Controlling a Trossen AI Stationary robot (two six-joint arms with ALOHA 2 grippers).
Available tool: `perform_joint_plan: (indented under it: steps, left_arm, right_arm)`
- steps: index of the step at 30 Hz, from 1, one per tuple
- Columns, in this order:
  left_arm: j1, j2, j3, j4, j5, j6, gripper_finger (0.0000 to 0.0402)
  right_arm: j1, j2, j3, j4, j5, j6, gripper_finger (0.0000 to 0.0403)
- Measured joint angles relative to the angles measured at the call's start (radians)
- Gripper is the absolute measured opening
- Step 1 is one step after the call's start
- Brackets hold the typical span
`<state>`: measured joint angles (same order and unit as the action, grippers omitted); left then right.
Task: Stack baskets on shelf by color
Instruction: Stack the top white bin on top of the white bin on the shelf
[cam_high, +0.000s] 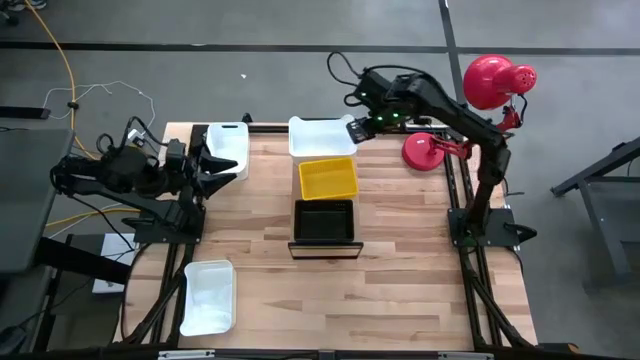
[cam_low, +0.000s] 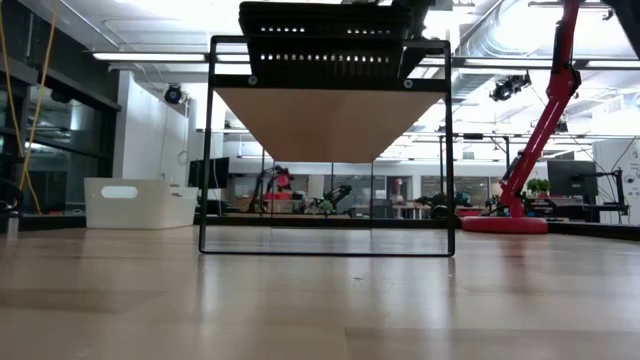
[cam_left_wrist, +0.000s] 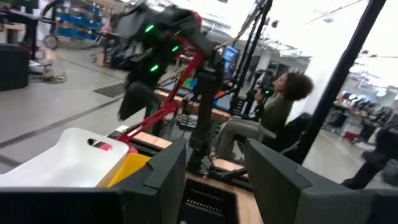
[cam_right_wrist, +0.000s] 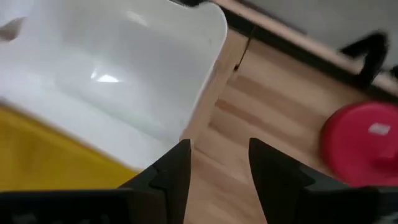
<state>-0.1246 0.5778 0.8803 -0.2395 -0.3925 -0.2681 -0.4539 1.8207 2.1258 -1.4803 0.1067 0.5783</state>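
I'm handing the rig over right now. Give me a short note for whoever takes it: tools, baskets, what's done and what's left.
Right tool: open, empty, over the far end of the shelf beside the white basket.
Left tool: open, empty, at the table's left edge by a second white basket.
On the shelf, in a row: white basket, yellow basket, black basket.
Third white basket lies on the table's near left.
Done: one basket of each colour placed.
Left: two white baskets to stack on the shelf's white one.
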Motion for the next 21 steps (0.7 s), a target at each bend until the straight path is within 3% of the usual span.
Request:
perform_joint_plan:
  steps: [4, 8, 14, 18, 21]
  left_arm:
    - [0.024, 0.03, 0.0, -0.002, -0.028, -0.012, 0.0154]
    - [0.094, 0.087, 0.028, -0.078, 0.012, -0.056, 0.0159]
    - [0.221, 0.187, 0.149, -0.349, 0.126, -0.043, 0.019]
    - [0.269, 0.24, 0.171, -0.444, 0.202, 0.049, 0.0204]
    - [0.292, 0.271, 0.173, -0.514, 0.218, 0.116, 0.0207]
  right_arm:
    - [0.013, -0.07, -0.015, -0.019, 0.048, -0.093, 0.0149]
    - [0.026, -0.175, -0.138, -0.001, 0.05, -0.155, 0.0149]
    - [0.086, -0.445, -0.511, 0.244, -0.016, -0.135, 0.0149]
    - [0.201, -0.653, -0.774, 0.518, -0.104, -0.064, 0.0149]
    - [0.309, -0.782, -0.948, 0.693, -0.107, -0.002, 0.0149]
